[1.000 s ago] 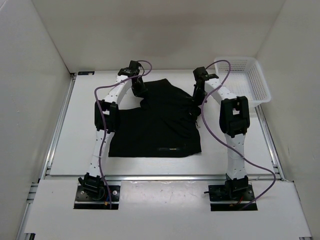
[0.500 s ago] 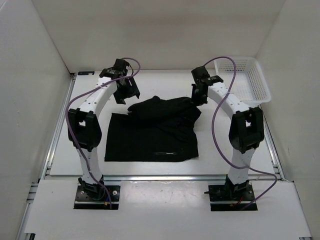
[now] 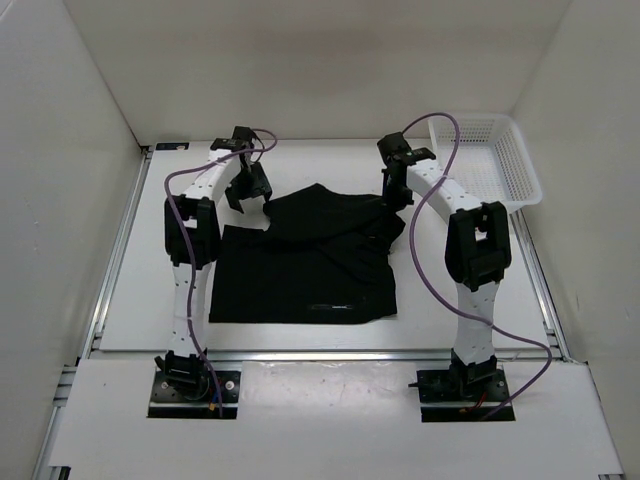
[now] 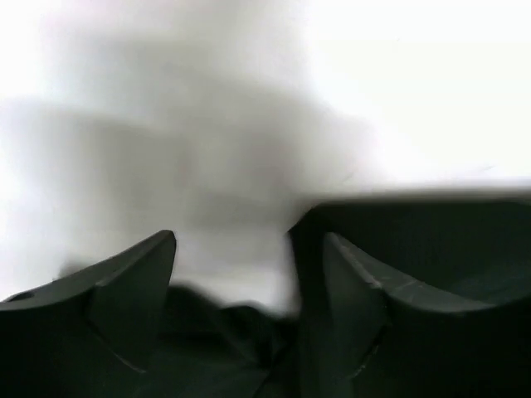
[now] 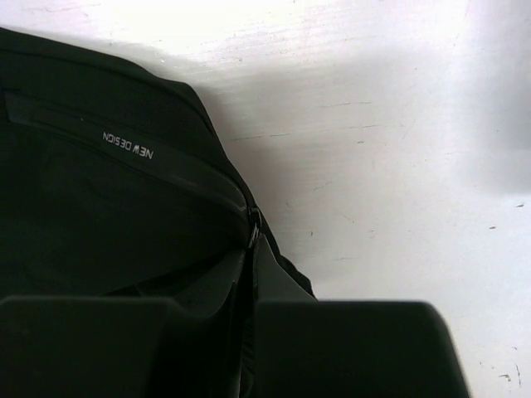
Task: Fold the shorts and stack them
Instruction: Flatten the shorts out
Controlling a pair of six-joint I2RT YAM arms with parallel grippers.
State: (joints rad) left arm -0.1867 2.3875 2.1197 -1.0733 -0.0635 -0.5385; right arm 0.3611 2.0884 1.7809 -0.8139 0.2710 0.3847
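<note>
Shorts: black cloth shorts point(image 3: 305, 275) lie in the middle of the white desk point(image 3: 150, 300), between the two arms
Long axis: runs left to right across the desk, parallel to its near edge
Near part: spread flat, with a straight near hem facing the arm bases; a small white mark point(image 3: 335, 307) sits on that edge, right of centre
Far part: bunched and doubled over onto the flat part, raised in a dark ridge that slants from far left to near right
Which way they point: I cannot tell which side is the waist from the overhead view
Left end effector point(image 3: 247, 198): at the far left corner of the shorts, pointing down; in the wrist view its fingers point(image 4: 124, 290) stand wide apart, with bright desk in the gap and dark cloth low between them; whether they touch the cloth cannot be told through the blur
Right end effector point(image 3: 392, 195): at the far right corner of the shorts; in its wrist view the two fingers are pressed together with only a thin seam between them, clamped on the edge of the shorts
Right wrist detail: white lettering point(image 5: 127, 146) runs along a band of the cloth, and a small metal zip pull point(image 5: 254, 222) sits just ahead of the fingertips
Basket point(image 3: 500, 170): white plastic, at the far right corner of the desk, well apart from the shorts
</note>
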